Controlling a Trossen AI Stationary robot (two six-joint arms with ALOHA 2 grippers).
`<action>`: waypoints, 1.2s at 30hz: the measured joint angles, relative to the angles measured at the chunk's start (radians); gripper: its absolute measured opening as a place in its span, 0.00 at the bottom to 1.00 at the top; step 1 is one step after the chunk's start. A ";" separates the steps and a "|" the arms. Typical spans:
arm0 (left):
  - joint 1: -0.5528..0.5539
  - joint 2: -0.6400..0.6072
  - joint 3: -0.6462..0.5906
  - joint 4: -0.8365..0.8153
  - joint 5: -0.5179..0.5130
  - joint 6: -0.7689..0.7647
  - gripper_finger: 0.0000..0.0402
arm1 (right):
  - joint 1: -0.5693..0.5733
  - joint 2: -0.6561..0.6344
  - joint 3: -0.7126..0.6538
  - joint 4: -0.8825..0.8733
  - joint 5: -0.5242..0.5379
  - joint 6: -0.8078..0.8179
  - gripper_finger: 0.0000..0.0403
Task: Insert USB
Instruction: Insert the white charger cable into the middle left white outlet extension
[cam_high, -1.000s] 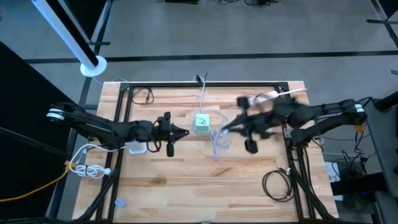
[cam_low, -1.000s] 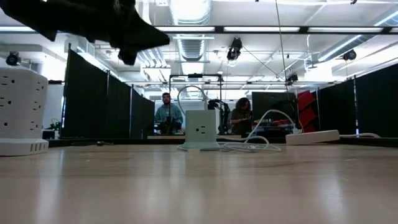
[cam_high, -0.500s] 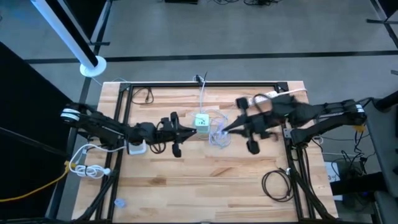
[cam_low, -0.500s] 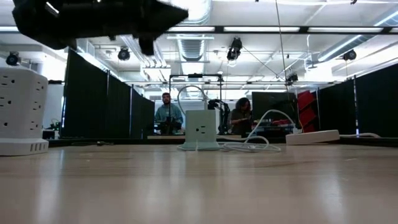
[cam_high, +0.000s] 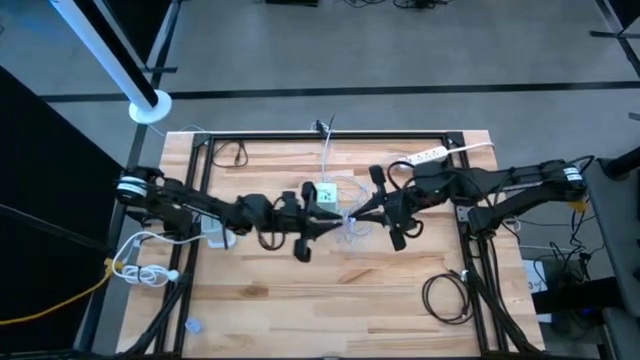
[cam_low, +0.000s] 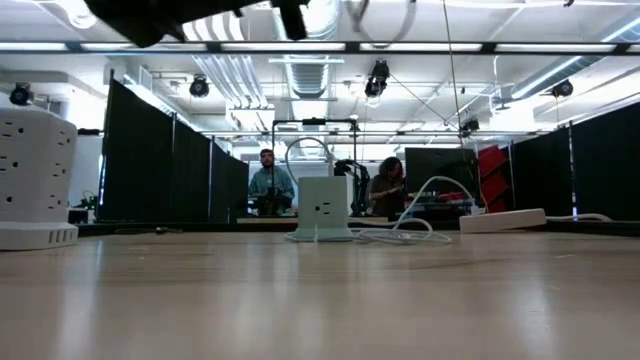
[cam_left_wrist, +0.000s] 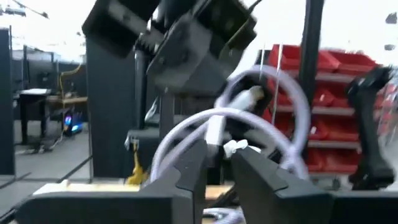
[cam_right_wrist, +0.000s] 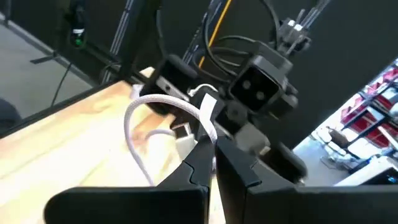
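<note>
A white USB cable (cam_high: 350, 226) is lifted above the table's middle, and its loop (cam_right_wrist: 140, 118) curls out in front of my right gripper (cam_right_wrist: 213, 144), which is shut on it. My left gripper (cam_left_wrist: 219, 152) faces it from the table's left with a narrow gap. Its fingertips are right at the cable's white plug end (cam_left_wrist: 219, 129); whether they touch it I cannot tell. In the high view both grippers (cam_high: 330, 222) (cam_high: 352, 214) meet just near of the white-and-green charger cube (cam_high: 325, 193). The cube stands on its base on the table (cam_low: 323, 208). My right gripper pinches the white cable (cam_right_wrist: 209, 124) between its two fingers a short way behind the plug end. It comes level from the table's right. The cable stands up past the fingertips, and its loop is lifted and hangs slack toward the table.
A white tower power strip (cam_low: 35, 180) (cam_high: 215, 237) stands at the table's left, near the left arm. A flat white power strip (cam_high: 432, 154) lies far right. The cube's own white cord (cam_low: 400, 228) coils beside it. A black cord (cam_high: 447, 297) lies near right. People sit in the room beyond.
My left gripper has travelled toward the table's right and up, closing on the right gripper and the cable end. My right gripper has lowered the cable a little, staying over the middle just near of the cube.
</note>
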 joint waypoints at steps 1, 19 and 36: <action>0.000 0.005 0.013 -0.021 -0.001 0.001 0.20 | 0.000 0.003 0.000 -0.003 0.003 0.000 0.00; -0.011 0.009 0.073 -0.123 -0.008 0.027 0.50 | 0.000 0.007 -0.002 -0.090 0.079 -0.007 0.00; -0.015 -0.148 0.071 -0.387 -0.350 0.138 0.47 | 0.029 0.008 -0.003 -0.184 0.070 0.014 0.00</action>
